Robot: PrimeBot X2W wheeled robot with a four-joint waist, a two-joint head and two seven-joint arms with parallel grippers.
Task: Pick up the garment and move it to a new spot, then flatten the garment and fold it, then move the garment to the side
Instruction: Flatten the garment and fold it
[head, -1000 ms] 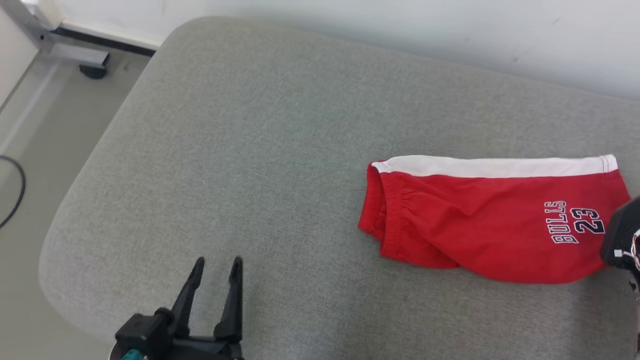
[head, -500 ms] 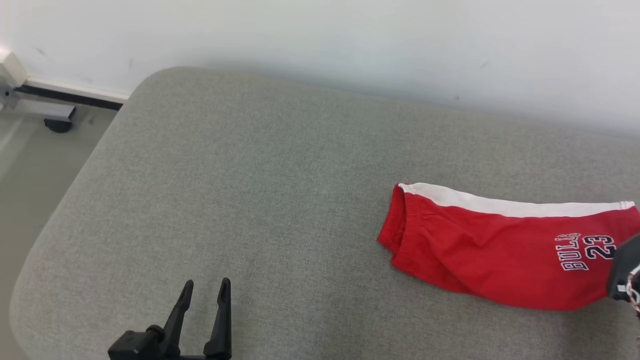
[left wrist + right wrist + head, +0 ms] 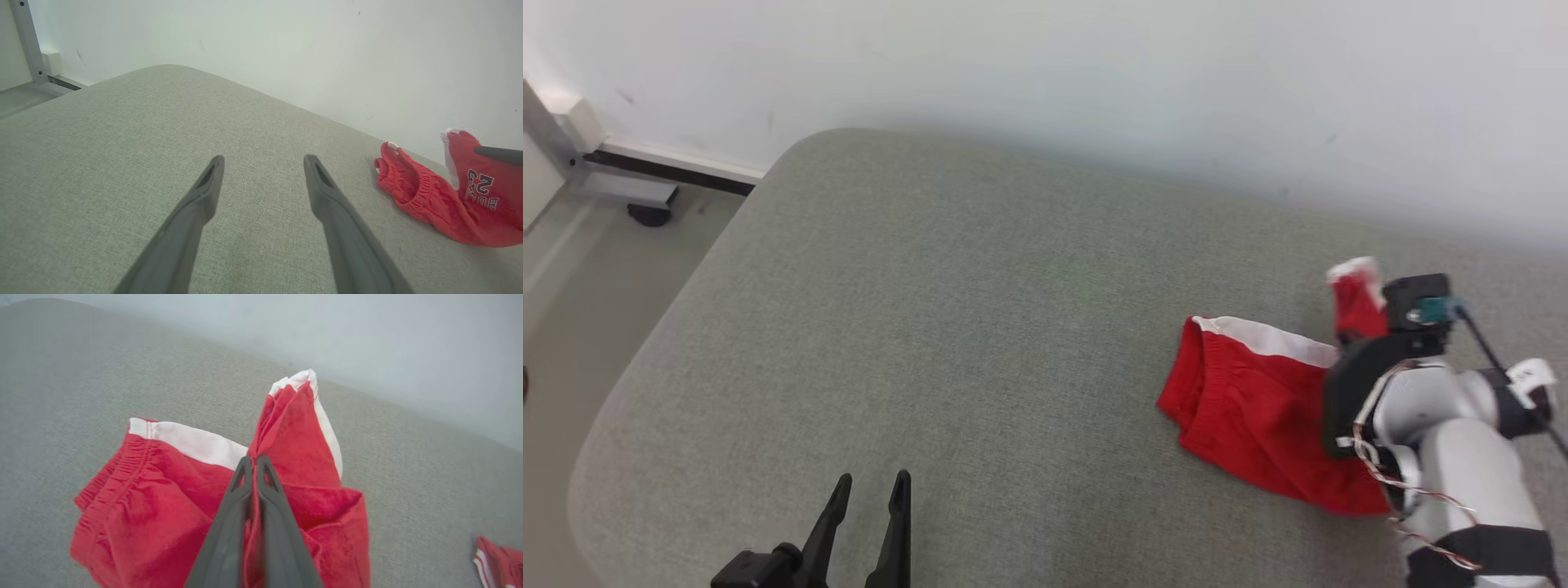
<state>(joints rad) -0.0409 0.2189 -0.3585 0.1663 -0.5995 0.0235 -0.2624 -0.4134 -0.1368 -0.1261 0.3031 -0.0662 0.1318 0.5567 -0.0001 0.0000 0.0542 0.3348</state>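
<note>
The garment point(image 3: 1250, 408) is a pair of red shorts with a white side stripe, lying on the right part of the grey cushion point(image 3: 980, 327). My right gripper point(image 3: 254, 460) is shut on the leg end, holding that bunched end point(image 3: 1356, 304) up off the cushion above the rest. The elastic waistband point(image 3: 118, 477) rests flat to the left. The left wrist view shows the raised end with its printed number point(image 3: 476, 183). My left gripper point(image 3: 872, 483) point(image 3: 263, 159) hovers open and empty over the cushion's near left part, far from the garment.
A white wall point(image 3: 1094, 65) runs behind the cushion. Bare floor and a metal frame foot point(image 3: 621, 188) lie past its rounded left edge. A small red-and-white bit of cloth point(image 3: 496, 555) sits at the right wrist view's lower right; what it belongs to is unclear.
The right arm has come into view and raised the garment's printed leg end, drawing it toward the waistband. The head camera shifted. The left gripper stays open.
</note>
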